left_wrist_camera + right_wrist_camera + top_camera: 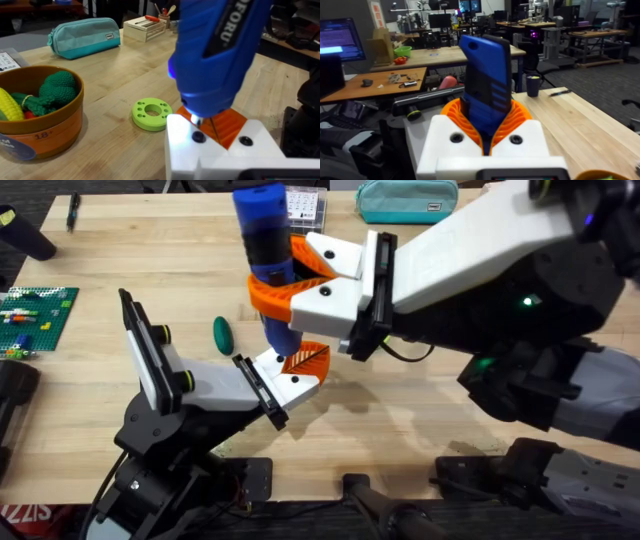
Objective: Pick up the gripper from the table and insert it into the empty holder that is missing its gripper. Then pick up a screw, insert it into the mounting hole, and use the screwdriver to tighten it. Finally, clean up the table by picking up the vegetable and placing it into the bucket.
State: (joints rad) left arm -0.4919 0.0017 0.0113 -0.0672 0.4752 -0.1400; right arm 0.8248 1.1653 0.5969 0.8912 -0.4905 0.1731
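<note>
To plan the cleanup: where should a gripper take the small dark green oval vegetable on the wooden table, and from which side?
Grip the small dark green oval vegetable across its narrow middle, coming straight down from above. It lies flat on the wooden table, and nothing touches its long sides.

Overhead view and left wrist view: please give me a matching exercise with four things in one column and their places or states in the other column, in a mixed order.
Things:
1. screwdriver
2. vegetable
3. bucket
4. pouch

Places or states:
A. lies loose on the table
B. teal, at the far edge of the table
C. held upright in the right tool
D. orange, with knitted toy food inside

Pairs: 1-C, 2-A, 3-D, 4-B
</note>
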